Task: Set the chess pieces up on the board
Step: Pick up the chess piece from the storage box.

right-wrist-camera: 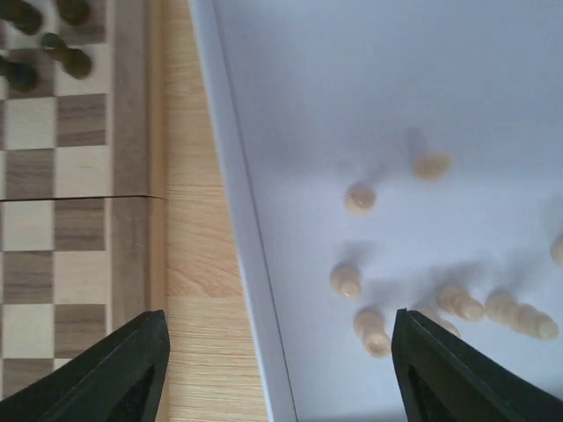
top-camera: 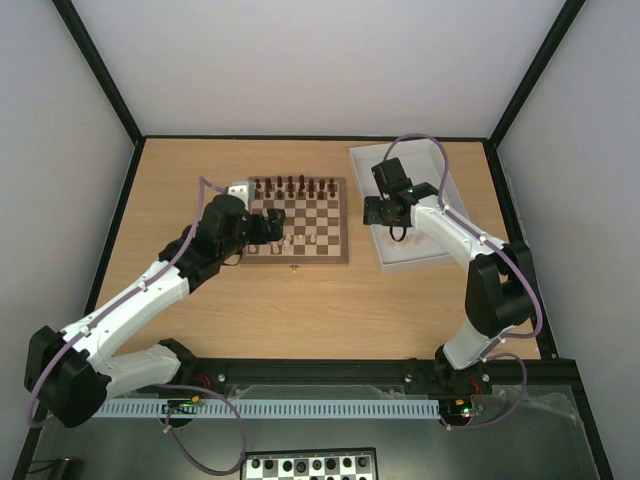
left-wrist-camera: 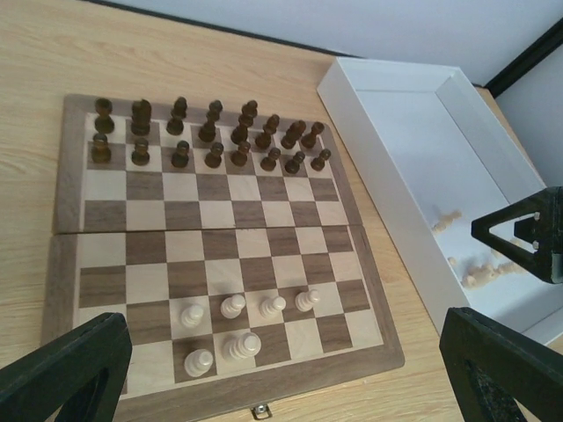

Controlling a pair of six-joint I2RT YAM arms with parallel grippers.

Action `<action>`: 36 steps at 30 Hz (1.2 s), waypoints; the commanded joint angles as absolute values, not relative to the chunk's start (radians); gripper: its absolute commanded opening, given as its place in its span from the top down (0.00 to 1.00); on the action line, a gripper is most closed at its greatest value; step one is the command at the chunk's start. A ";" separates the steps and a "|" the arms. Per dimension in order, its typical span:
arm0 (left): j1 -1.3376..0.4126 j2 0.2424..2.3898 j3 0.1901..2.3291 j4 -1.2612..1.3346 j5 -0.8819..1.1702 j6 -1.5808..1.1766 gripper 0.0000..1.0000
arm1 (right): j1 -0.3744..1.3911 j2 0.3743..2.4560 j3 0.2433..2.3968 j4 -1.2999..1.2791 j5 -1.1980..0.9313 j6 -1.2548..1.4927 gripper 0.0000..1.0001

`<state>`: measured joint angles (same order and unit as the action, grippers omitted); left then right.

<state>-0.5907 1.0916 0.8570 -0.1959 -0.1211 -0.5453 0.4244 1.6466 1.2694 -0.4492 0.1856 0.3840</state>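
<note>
- The board (top-camera: 297, 222) lies flat in the middle of the counter (top-camera: 300, 310), its edges roughly square to the counter's and its fold seam running left to right
- Dark pieces (left-wrist-camera: 211, 132) stand upright and fill the two far rows
- Seven pale pieces (left-wrist-camera: 232, 306) stand upright on the near half of the board: four side by side in the second row from the near edge, and three in the nearest row, two just below the left pair and one at the near-left corner
- The tray (left-wrist-camera: 396, 123) sits just right of the board with a strip of bare counter between them; its long axis runs near to far
- More pale pieces lie loose on the near part of the tray floor, well apart from the board; several are tipped on their sides, and in the right wrist view the longest lies with its long axis close to left-right
- Which end of those tipped pieces is the head is too blurred to tell
- The left gripper (left-wrist-camera: 283, 352) hangs over the left part of the board, jaws spread wide with nothing between them, touching no piece
- The right gripper (right-wrist-camera: 277, 352) hangs over the tray's left wall near the loose pieces, jaws spread and gripping nothing
</note>
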 commanded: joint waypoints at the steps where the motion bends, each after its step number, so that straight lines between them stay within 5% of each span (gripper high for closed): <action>1: -0.592 1.135 0.854 -0.147 -0.062 -0.530 0.01 | 0.406 1.619 1.215 -0.499 0.212 0.407 0.35; 4: -0.593 1.148 0.858 -0.139 -0.055 -0.524 0.01 | 0.391 1.625 1.187 -0.504 0.215 0.417 0.45; 36: -0.582 1.189 0.848 -0.112 -0.011 -0.508 0.01 | 0.268 1.706 1.079 -0.438 0.209 0.419 0.61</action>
